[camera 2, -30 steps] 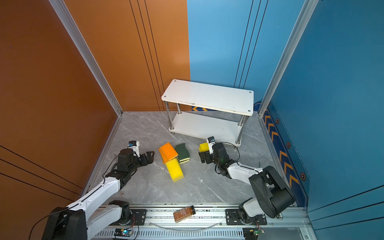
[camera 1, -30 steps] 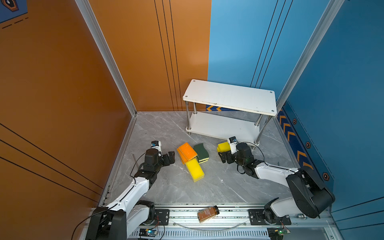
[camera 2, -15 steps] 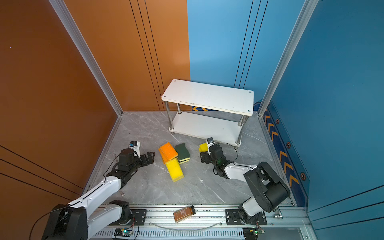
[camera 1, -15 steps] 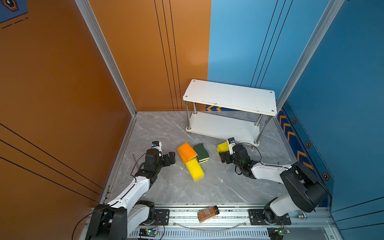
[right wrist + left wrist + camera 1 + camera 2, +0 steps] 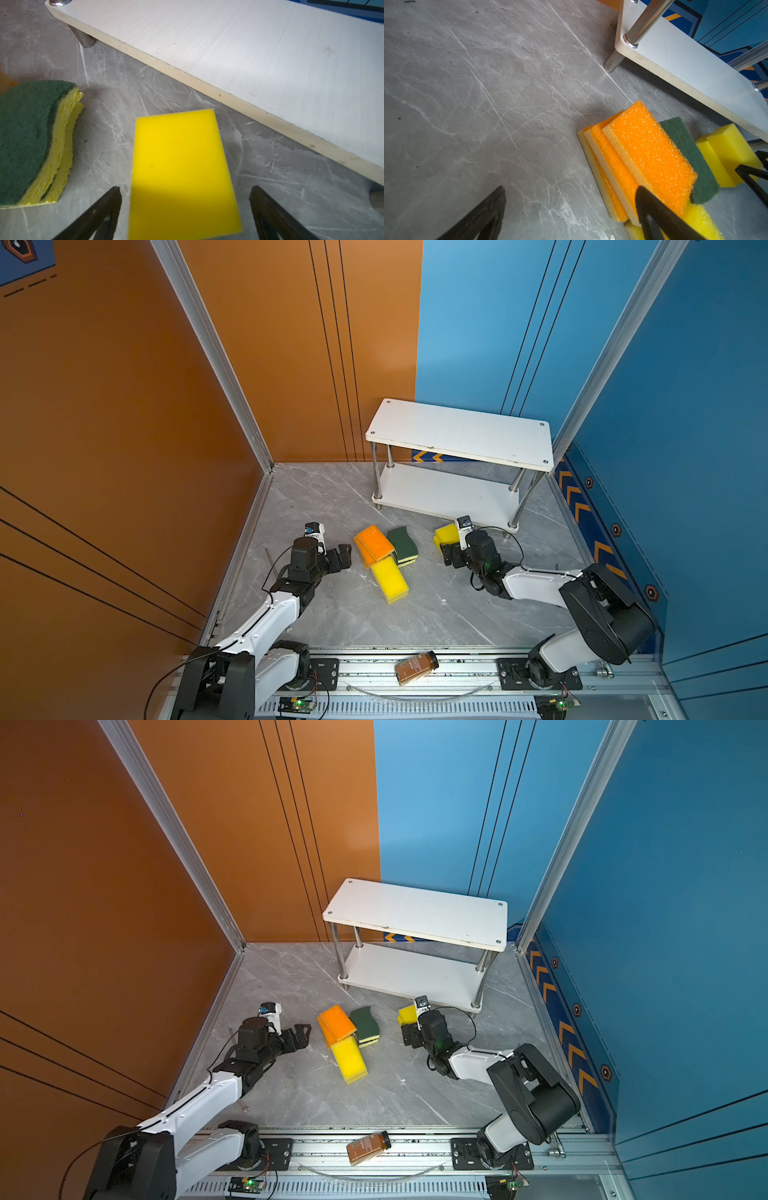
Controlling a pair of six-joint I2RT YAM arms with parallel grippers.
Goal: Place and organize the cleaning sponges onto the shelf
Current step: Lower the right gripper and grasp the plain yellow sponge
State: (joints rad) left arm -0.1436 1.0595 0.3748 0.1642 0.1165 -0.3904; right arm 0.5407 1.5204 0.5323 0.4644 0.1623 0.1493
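The shelf [image 5: 461, 435] [image 5: 415, 913] stands at the back, both white boards bare. A stack of orange-topped sponges [image 5: 374, 545] [image 5: 650, 149] lies mid-floor. It leans on a yellow sponge [image 5: 389, 578], with green-topped sponges [image 5: 402, 544] [image 5: 27, 124] next to it. My left gripper [image 5: 343, 556] [image 5: 571, 188] is open just left of the orange stack, holding nothing. My right gripper [image 5: 449, 549] [image 5: 186, 188] is open. Its fingers straddle the near end of a yellow sponge [image 5: 446, 534] [image 5: 178, 158] in front of the shelf's lower board [image 5: 270, 52], with a gap on each side.
A brown bottle [image 5: 417, 667] with a black cap lies on the metal rail at the front. Orange and blue walls close in the grey marble floor [image 5: 332, 497]. The shelf's metal legs [image 5: 612, 62] stand close behind the sponges.
My right arm has barely moved, its fingers still at the yellow sponge by the shelf. The left arm and the sponges have not moved.
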